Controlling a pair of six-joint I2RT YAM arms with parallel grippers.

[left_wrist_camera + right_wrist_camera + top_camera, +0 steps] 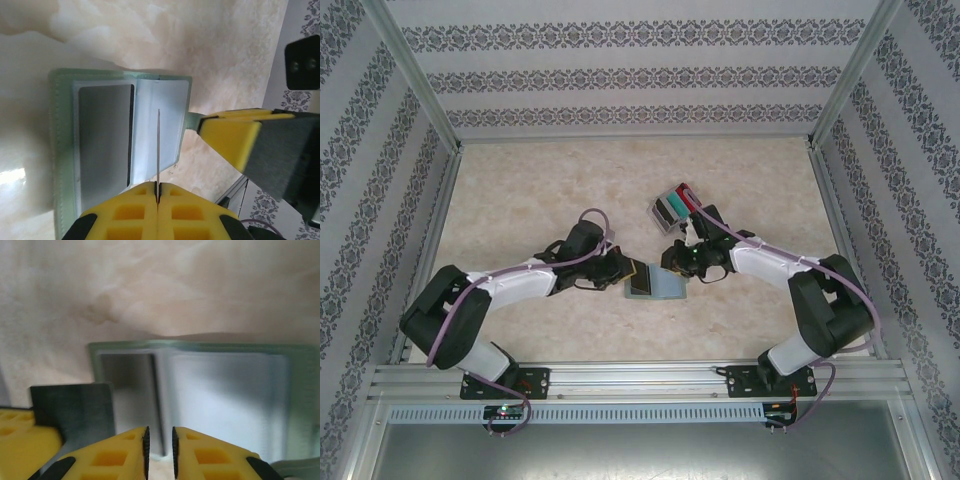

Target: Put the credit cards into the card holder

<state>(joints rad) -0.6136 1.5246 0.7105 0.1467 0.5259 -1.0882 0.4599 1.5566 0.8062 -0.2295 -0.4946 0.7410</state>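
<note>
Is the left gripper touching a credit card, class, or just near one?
Touching. The left wrist view shows the left gripper closed flat against both faces of a thin credit card seen edge-on, above the open card holder.

Counter [540,190]: beige, cloudy marble veining. Walls [640,70]: white, bands of grey floral damask. Frame [620,378]: silver metal. Card holder [62,125]: pale grey-green border, milky translucent pockets. Pocketed card [105,140]: plain dark grey. Held card [75,407]: dark grey. Left tool [158,187], right tool [160,440]: yellow pads, black bodies. Arms [515,284]: white shells, black joints. Cables [596,214]: purple. Tray [656,214]: clear, with red card [688,190], teal card [670,207].
</note>
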